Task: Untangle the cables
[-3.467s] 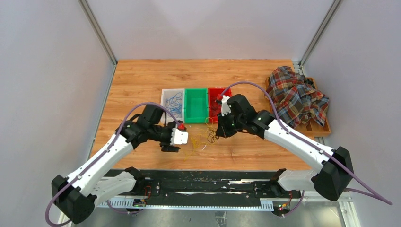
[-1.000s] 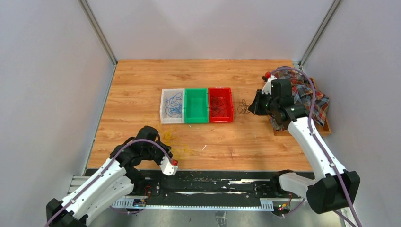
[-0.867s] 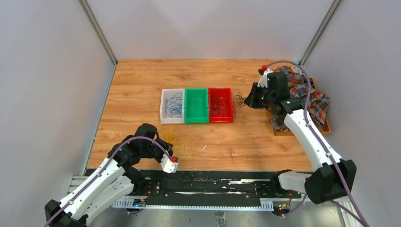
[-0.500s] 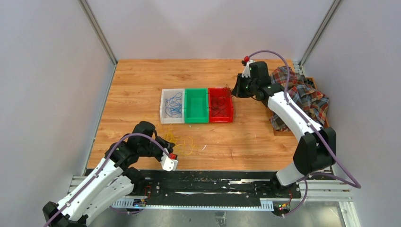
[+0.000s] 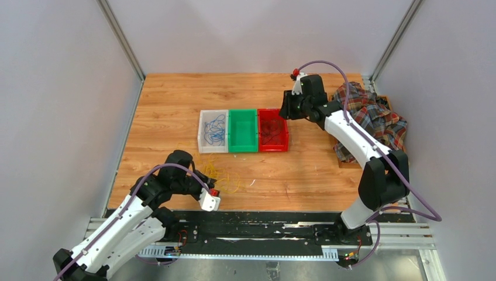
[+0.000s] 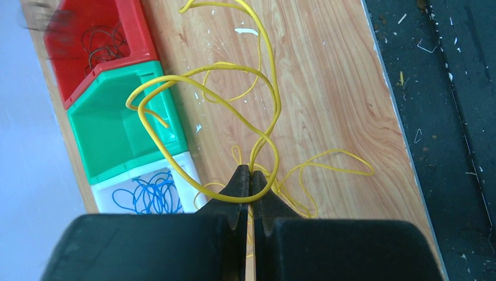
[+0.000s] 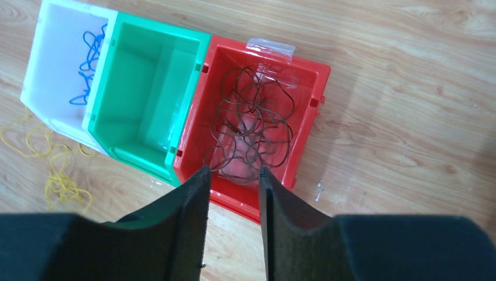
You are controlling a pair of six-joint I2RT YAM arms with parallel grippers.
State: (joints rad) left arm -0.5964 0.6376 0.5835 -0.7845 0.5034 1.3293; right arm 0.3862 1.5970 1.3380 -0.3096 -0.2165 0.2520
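Dark brown cables [image 7: 251, 120] lie coiled inside the red bin [image 7: 305, 137]. Just off that bin's far right corner hangs my right gripper [image 7: 233, 171] [image 5: 285, 111], open with nothing between its fingers. At the near left, my left gripper [image 6: 251, 171] [image 5: 203, 174] is shut on a yellow cable [image 6: 266, 88] that loops upward from it. More yellow cable [image 5: 227, 180] lies tangled on the wood below. Blue cables [image 5: 214, 127] [image 6: 149, 196] fill the white bin [image 5: 202, 146].
The green bin [image 5: 243, 130] stands between the white and red ones and holds nothing. A plaid cloth [image 5: 368, 120] is heaped over a wooden tray at the table's right edge. Grey walls close in three sides.
My right gripper swung from the right side over to the red bin and opened; the dark cable bundle it carried now lies in that bin. The left gripper barely moved.
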